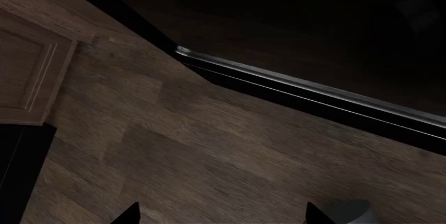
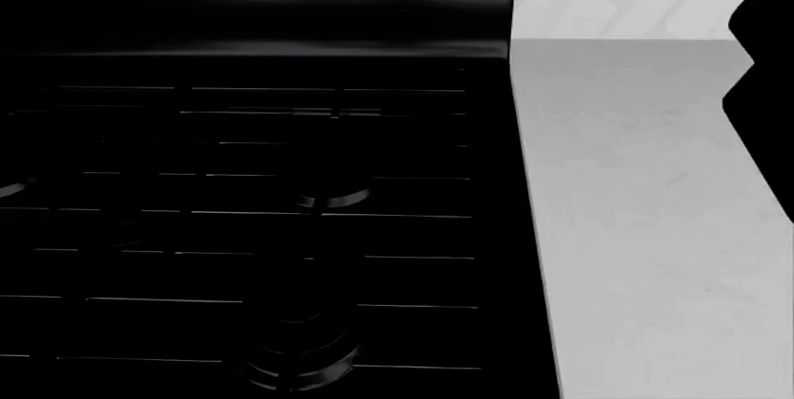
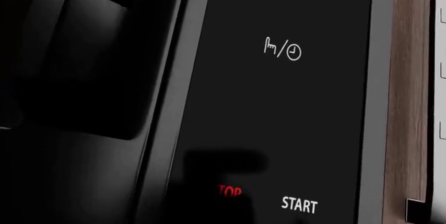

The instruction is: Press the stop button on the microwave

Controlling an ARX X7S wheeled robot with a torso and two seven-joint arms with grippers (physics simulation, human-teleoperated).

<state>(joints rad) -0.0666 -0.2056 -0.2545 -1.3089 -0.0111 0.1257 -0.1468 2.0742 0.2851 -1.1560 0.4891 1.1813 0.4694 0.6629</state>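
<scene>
The microwave's control panel (image 3: 279,93) filled the right wrist view as a tall dark strip, its long axis running from the top of the frame to the bottom with a slight lean, its face turned straight toward the camera. The red stop button (image 3: 231,191) sat low in that frame, just left of the white START label (image 3: 300,204), with its first letter hidden under a dark shadow. The right tool itself did not appear there, so whether its fingers were apart or together could not be told; in the head view a black silhouette (image 2: 745,36) at the upper right was probably that arm. The chief risk, as I judged it, was the closeness of the two labels: a small drift toward the right of the panel would land on START instead, and a glancing touch might fail to register at all. In the left wrist view the left tool (image 1: 223,214) showed two dark fingertips (image 1: 129,214) spread apart at the bottom edge, holding nothing, over a wooden floor (image 1: 209,145). The head view showed a black stove top (image 2: 248,194) beside a pale surface (image 2: 645,232).
</scene>
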